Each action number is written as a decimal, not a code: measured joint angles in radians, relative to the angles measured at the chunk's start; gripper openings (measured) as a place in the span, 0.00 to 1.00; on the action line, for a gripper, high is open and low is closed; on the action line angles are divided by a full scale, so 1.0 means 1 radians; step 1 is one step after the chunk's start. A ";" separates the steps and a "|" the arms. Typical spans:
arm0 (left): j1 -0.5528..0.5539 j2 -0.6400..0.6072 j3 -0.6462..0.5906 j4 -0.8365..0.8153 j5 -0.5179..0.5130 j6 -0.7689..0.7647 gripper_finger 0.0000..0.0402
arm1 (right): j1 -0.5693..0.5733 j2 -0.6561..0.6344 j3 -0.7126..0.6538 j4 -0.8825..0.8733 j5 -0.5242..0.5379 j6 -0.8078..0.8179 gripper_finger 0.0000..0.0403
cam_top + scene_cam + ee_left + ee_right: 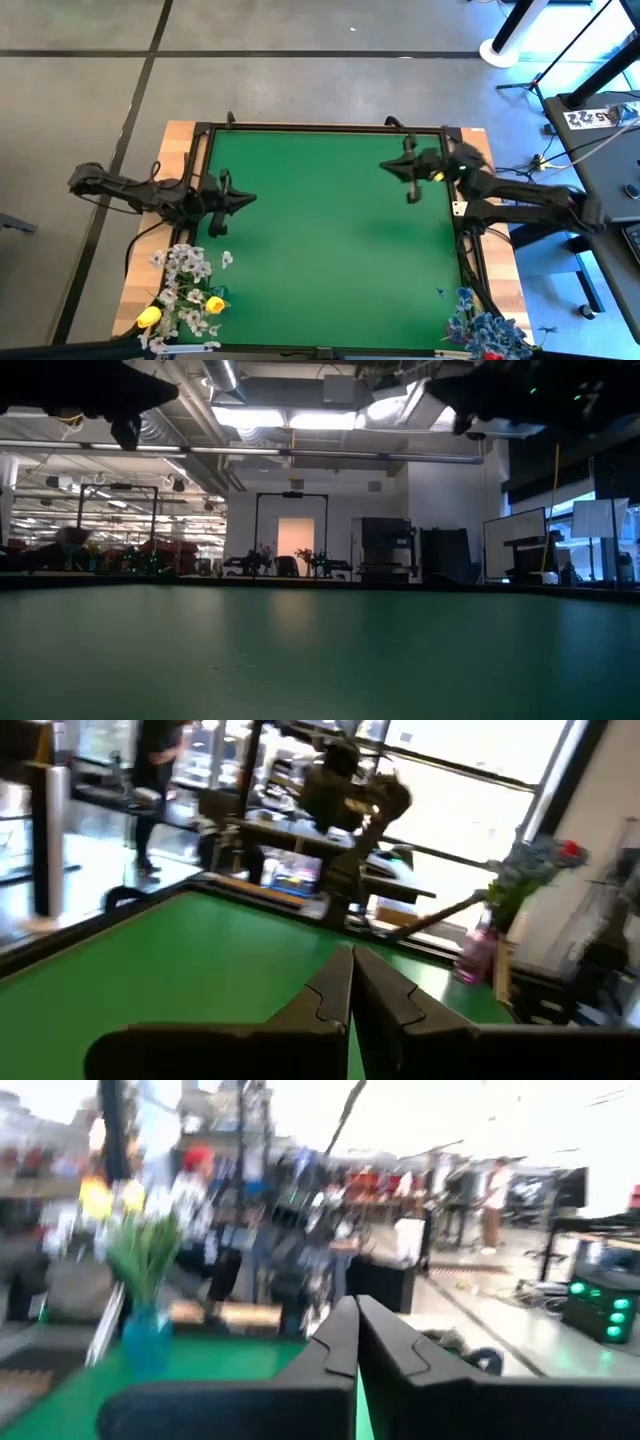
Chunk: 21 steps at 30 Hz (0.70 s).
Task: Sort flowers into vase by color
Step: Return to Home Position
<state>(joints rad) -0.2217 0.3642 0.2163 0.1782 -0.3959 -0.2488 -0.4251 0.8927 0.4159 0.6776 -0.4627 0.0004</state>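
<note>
The green surface has both arms raised over it. The left gripper hangs above its left side and the right gripper above its far right side, each with fingers pressed together on nothing. The flowers stand in two bunches at the corners by the high view's lower edge, so the sorting looks done and only the retreat home remains. To do that well, each arm should keep its fingers closed, stay high and fold back along its own side. The left arm needs the most care, since the white-and-yellow bunch stands near it and a brushed stem could tip its vase. Counted, there are two arms, two bunches and two vases. The blue vase holds the white and yellow, and the pink vase holds the blue bunch. I count two yellow tulips and one red tulip. The white sprays and the blue sprays are too tangled to count.
</note>
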 joint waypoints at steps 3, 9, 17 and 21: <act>0.039 0.000 -0.065 0.098 0.068 0.027 0.01 | -0.062 -0.130 0.000 -0.122 -0.043 0.108 0.02; 0.100 0.000 -0.177 0.353 0.140 0.061 0.01 | -0.105 -0.386 0.012 -0.400 -0.098 0.182 0.02; 0.143 0.006 -0.210 0.515 0.264 0.049 0.01 | -0.105 -0.716 -0.071 -0.510 0.041 0.093 0.02; 0.145 0.006 -0.209 0.534 0.238 0.044 0.01 | -0.105 -0.806 -0.258 -0.316 0.052 0.178 0.01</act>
<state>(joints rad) -0.0769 0.3702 0.0071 0.7127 -0.1581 -0.2046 -0.5304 0.0864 0.1581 0.3619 -0.4107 0.1784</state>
